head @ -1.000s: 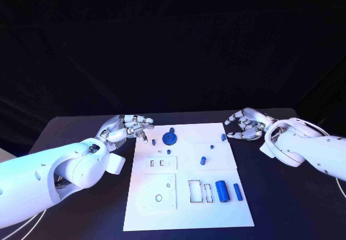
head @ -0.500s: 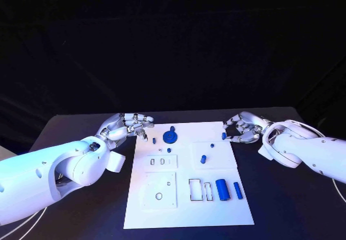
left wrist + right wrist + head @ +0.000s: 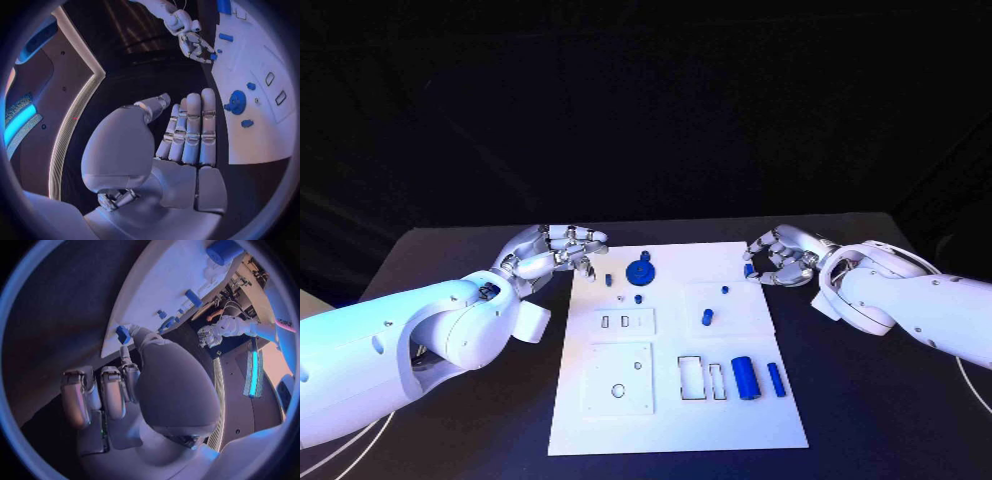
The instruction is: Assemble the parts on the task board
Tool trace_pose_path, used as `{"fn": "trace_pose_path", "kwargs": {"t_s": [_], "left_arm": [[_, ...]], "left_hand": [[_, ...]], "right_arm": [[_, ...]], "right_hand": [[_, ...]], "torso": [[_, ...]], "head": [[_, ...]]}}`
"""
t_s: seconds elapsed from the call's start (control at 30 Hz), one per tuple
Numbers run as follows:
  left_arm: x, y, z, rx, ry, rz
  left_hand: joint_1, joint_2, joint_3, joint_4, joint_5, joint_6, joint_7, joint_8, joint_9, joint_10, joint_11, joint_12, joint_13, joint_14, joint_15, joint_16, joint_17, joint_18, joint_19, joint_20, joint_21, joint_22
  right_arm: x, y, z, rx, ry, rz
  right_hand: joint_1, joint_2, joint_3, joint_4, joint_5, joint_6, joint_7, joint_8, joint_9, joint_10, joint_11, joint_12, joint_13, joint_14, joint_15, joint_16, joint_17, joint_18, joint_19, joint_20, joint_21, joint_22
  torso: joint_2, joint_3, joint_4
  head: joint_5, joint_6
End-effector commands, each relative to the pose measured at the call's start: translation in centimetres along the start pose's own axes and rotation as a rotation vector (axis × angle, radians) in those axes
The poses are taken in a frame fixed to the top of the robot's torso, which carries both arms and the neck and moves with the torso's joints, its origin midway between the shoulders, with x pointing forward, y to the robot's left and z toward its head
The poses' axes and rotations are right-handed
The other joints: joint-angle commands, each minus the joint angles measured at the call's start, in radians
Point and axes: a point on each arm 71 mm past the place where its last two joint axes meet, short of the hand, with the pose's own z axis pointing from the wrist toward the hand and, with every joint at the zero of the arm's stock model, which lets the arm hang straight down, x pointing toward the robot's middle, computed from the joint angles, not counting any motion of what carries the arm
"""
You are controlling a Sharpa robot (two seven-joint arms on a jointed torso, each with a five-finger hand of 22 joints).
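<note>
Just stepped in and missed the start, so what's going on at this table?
A two-armed robot is working at a white task board carrying small blue parts. Its right hand is at the board's far right edge, fingers curled beside a small blue block; whether it grips the block is unclear. The left hand hovers off the board's far left corner, holding nothing. The blue round gear and two blue cylinders lie untouched.

— Any lettering on the task board [image 3: 678, 400] or its blue parts?
— None I can read; the white plate has dark outlines of rectangles and circles.
— Brand on the arms or hands?
— Nothing legible there either, in any of the three views.
</note>
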Motion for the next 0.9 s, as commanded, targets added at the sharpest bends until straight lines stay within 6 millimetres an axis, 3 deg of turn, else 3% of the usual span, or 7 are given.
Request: {"fn": "trace_pose_path", "kwargs": {"t_s": [0.03,0.9], "left_arm": [[0.22,-0.14,0.04,0.008,0.022,-0.002],[0.18,-0.13,-0.01,0.004,0.025,-0.001]], "left_hand": [[-0.001,0.007,0.004,-0.005,0.003,-0.008,-0.001,0.002,0.001,-0.006,-0.002,0.007,0.001,-0.006,-0.002,0.004,-0.001,0.014,-0.008,-0.002,0.003,0.001],[-0.001,0.008,0.005,-0.008,0.002,-0.008,-0.001,0.002,0.003,-0.006,-0.002,0.008,0.002,-0.007,-0.002,0.005,-0.003,0.014,-0.013,-0.001,0.009,0.005]], "right_arm": [[0.33,-0.08,0.02,0.005,0.014,-0.012],[0.61,-0.27,0.36,0.020,0.014,-0.019]], "right_hand": [[0.004,0.009,0.006,0.000,0.006,0.008,0.000,0.007,0.001,0.007,0.000,0.005,0.155,0.102,-0.006,0.007,0.263,-0.007,0.103,-0.002,0.004,0.263],[-0.006,0.016,0.019,0.009,0.006,0.031,-0.005,0.020,0.005,0.022,-0.005,0.021,0.168,0.102,-0.011,0.007,0.263,-0.007,0.103,-0.006,0.004,0.263]], "torso": [[0.000,0.0002,-0.0007],[-0.001,0.0000,0.0001]], "head": [[0.001,-0.002],[-0.001,-0.007]]}}
